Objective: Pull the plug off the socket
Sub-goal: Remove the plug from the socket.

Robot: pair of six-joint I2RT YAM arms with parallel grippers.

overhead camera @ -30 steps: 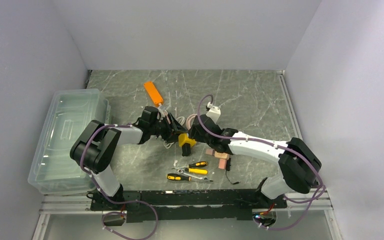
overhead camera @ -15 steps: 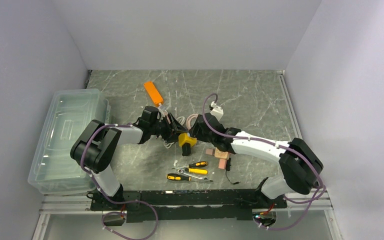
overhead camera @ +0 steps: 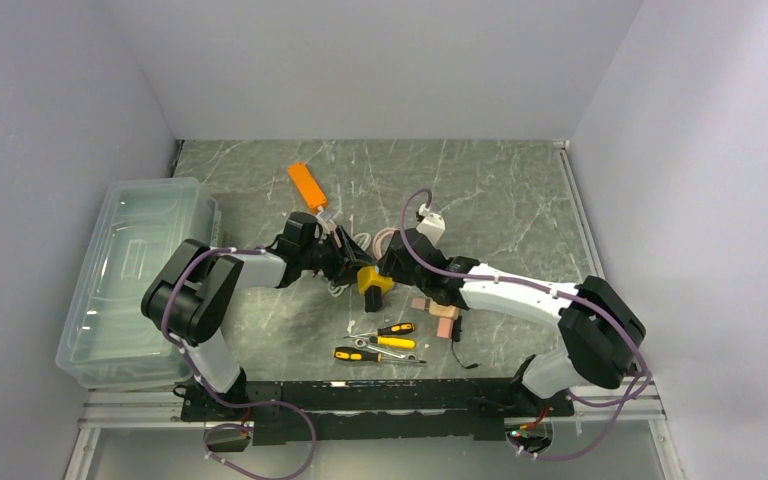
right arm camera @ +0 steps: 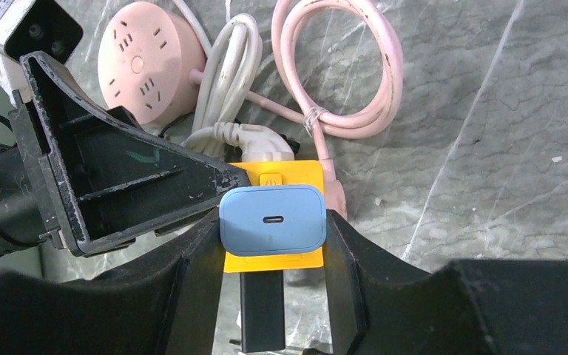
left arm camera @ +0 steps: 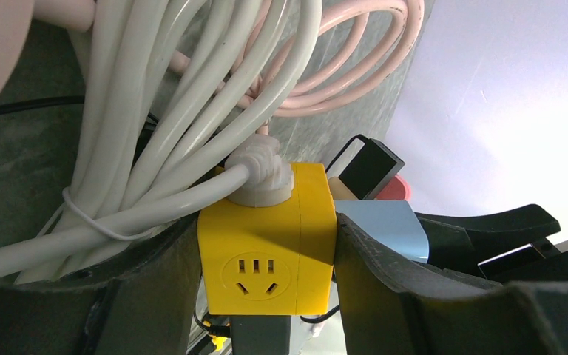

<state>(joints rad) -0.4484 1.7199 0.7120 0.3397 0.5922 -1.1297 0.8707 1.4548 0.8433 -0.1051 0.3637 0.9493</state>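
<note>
Evidently gripped, not yet pulled.
Left gripper (left arm camera: pixel 266 277) clamps yellow socket (left arm camera: pixel 266 237), right gripper (right arm camera: pixel 272 231) clamps blue plug (right arm camera: pixel 272 210), seemingly seated; pulling remains.

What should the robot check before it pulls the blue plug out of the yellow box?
1. Left gripper shut on the yellow socket cube: ok.
2. Right gripper closed on both sides of the blue plug: ok.
3. Blue plug sits flush on the cube, not yet out: ok.
4. White cord and pink cable lie beyond the cube, off the plug: ok.
5. Grip firm enough not to slip: cannot tell.
</note>
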